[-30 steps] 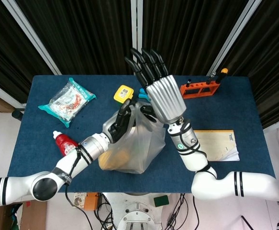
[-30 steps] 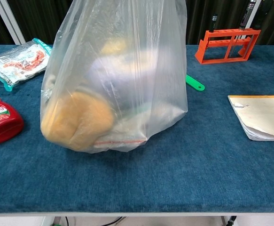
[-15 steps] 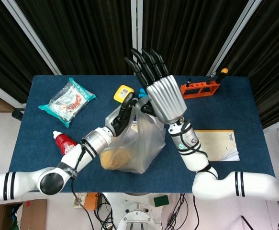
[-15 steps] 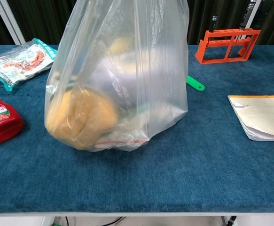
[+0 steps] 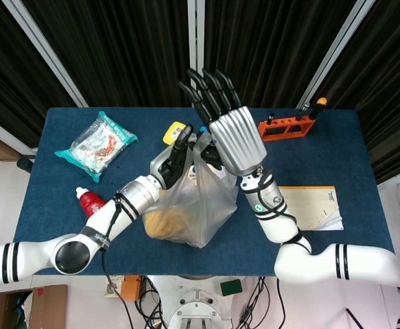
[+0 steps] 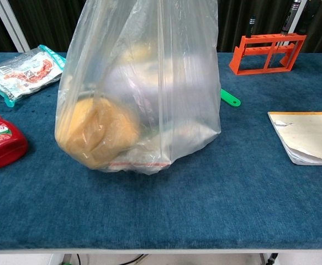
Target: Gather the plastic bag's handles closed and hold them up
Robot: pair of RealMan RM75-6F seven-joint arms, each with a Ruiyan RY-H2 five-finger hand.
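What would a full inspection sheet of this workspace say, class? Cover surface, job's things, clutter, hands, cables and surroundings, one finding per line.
Surface: blue cloth table.
Job's things: clear plastic bag upright with orange-brown contents, its handles gathered between both hands.
Clutter: red bottle, teal snack packet, yellow item, green tool, orange rack, notebook.
Hands: left hand at the handles, grip unclear; right hand raised, fingers extended.
Cables: black cable along left forearm; bundle below the table edge.
Surroundings: black curtains.
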